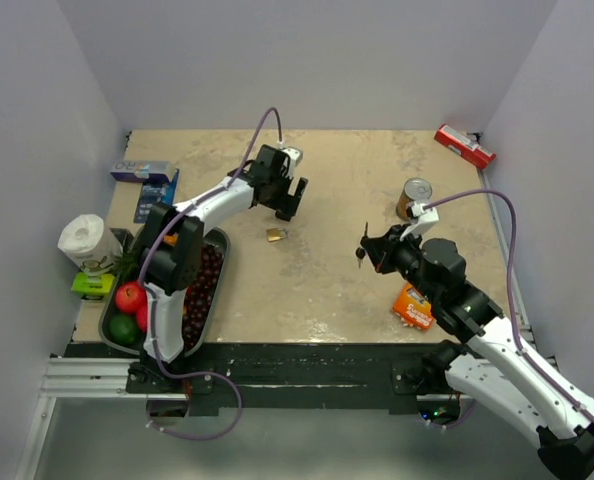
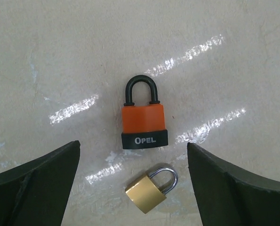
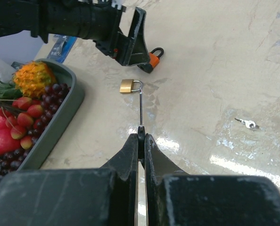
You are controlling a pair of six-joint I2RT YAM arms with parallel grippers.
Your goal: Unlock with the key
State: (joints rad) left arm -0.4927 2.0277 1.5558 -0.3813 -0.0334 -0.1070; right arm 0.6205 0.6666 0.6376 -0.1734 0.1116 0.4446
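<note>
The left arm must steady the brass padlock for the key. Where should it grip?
Probably the body, from above, across its two side edges. The brass padlock lies flat, so only those edges can be pinched, and the end opposite the shackle is left free.

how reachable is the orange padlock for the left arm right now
Likely yes: the left gripper is open right by the orange padlock, which lies flat in line with the gap between its fingers, nothing over it. The brass padlock lies close beside it, apart, and could get bumped.

Jaws of the right gripper [image 3: 141, 135] pinch the key [image 3: 141, 109], blade pointing up.
</note>
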